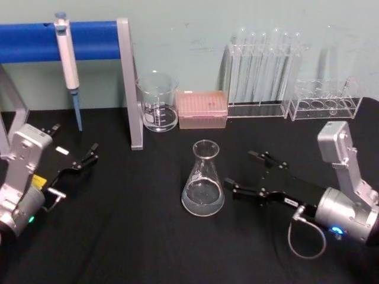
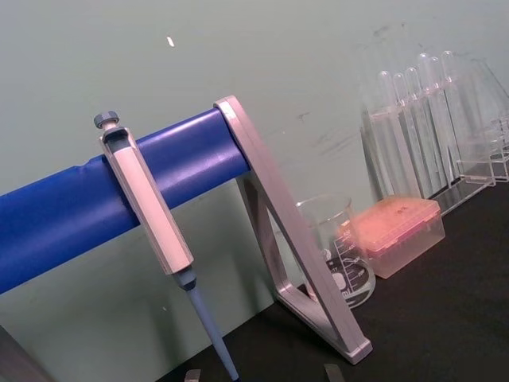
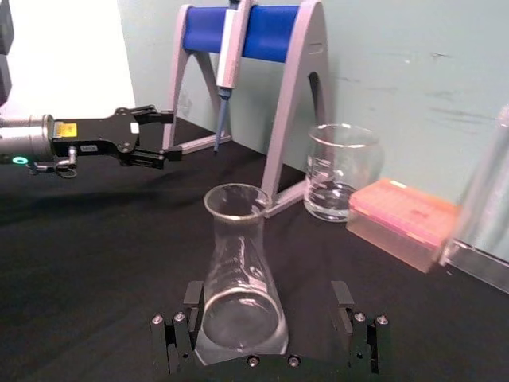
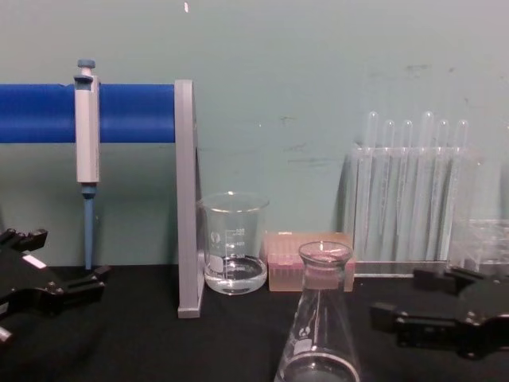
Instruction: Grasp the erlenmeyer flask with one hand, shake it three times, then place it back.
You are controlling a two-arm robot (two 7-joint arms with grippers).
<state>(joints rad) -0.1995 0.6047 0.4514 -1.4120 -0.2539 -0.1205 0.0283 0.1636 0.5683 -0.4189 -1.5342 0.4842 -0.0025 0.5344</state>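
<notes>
Right gripper (image 1: pixel 239 170), black with long flat fingers on a silver-grey wrist, lies low over the black table cover (image 1: pixel 136 236) with its jaws spread wide and nothing between them. Its fingertips point at the clear glass conical erlenmeyer flask (image 1: pixel 203 177), which stands upright on the cover just beside them, toward the robot's left. In the right wrist view the flask's wide base lines up with the gap between the two fingers; whether either finger touches the glass cannot be told.

Behind the flask, near the wall, stand a straight-sided clear glass beaker (image 1: pixel 158 100) and, touching it or nearly so, a pink translucent plastic box (image 1: pixel 202 109). To the box's right is a clear rack of thin test tubes (image 1: pixel 263 71).

Left gripper (image 1: pixel 90 155) sits well apart at the table's left side, its jaws parted and empty, near a grey-and-white pipette (image 1: pixel 67 59) hanging on a blue-barred stand (image 1: pixel 127 83).
</notes>
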